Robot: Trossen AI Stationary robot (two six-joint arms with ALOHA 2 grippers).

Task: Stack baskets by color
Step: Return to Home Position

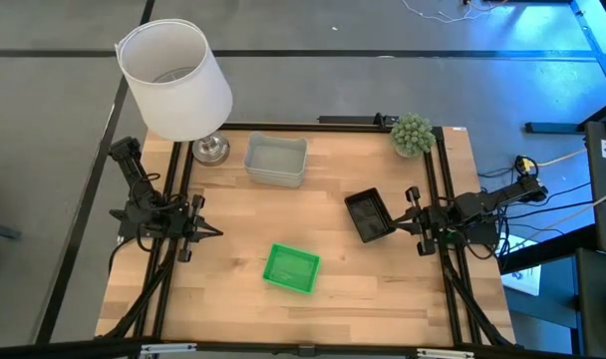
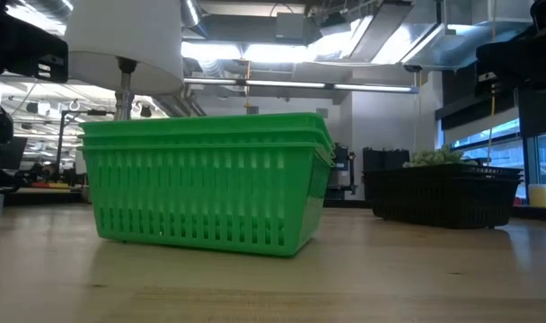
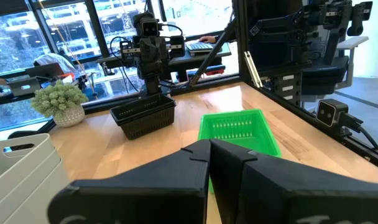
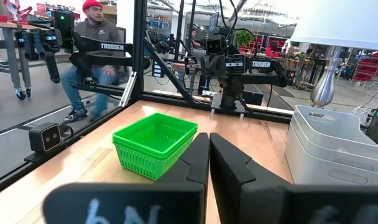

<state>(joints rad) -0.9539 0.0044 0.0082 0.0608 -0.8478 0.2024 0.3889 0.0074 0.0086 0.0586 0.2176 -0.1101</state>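
The baskets stand in three nested stacks on the wooden table. The bright green stack (image 1: 291, 267) (image 2: 206, 179) is near the front middle. The grey-white stack (image 1: 276, 160) (image 4: 335, 146) is at the far middle, and the black stack (image 1: 369, 214) (image 3: 145, 115) is at the right. My left gripper (image 1: 215, 232) (image 3: 209, 149) waits shut at the table's left edge, pointing level over the table. My right gripper (image 1: 401, 221) (image 4: 209, 140) waits shut at the right edge, level and above the black stack's right side. Each stack rests on its base.
A lamp with a large white shade (image 1: 173, 80) stands at the far left corner. A fuzzy green plant ball (image 1: 412, 133) sits at the far right corner. Black frame rails (image 1: 443, 199) run along both sides. A person (image 4: 92, 50) sits beyond the table.
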